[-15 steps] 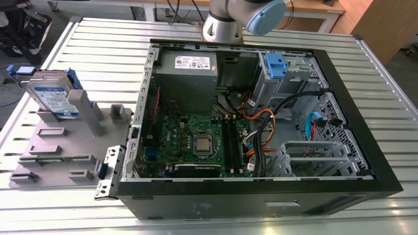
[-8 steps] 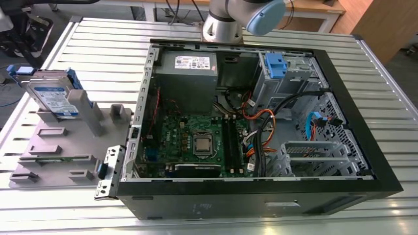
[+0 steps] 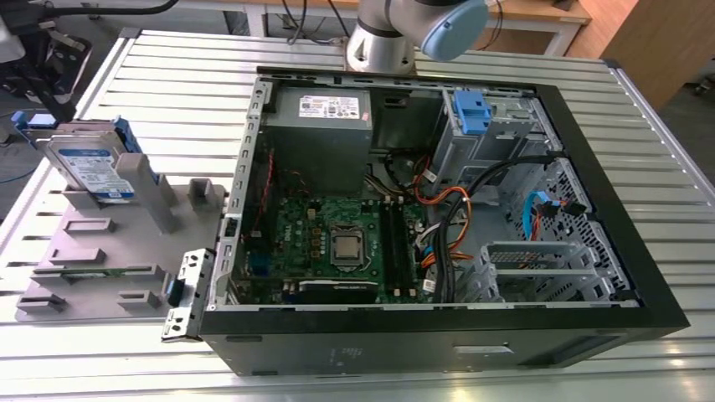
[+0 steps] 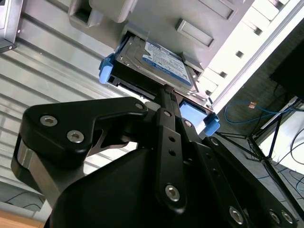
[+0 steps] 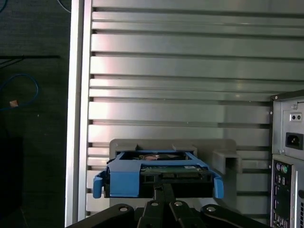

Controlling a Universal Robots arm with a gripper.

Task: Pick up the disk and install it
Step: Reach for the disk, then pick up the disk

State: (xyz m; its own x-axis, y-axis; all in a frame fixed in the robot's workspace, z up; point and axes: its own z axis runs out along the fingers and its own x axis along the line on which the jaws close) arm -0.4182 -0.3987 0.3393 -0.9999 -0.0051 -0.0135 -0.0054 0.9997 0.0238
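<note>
A black gripper (image 4: 166,95) linkage fills the foreground. At its twelve o'clock the disk (image 4: 161,61), silver with a white-and-blue label and a blue carrier frame, sits in a grey holder (image 4: 156,16) on a ribbed metal table (image 4: 47,76). At the disk's three o'clock, a blue cable (image 4: 242,103) crosses the dark floor.

Disk (image 3: 95,172): silver, white-and-blue label. Carrier frame (image 5: 126,183): blue. Holder (image 3: 112,251): plain grey. Computer case (image 3: 447,352): black. Motherboard (image 3: 324,243): green. Table (image 3: 179,84): silver, parallel ribs. Power supply (image 3: 318,134): grey, white sticker.

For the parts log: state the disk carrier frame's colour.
Blue carrier frame; clearest in the first wrist view.
</note>
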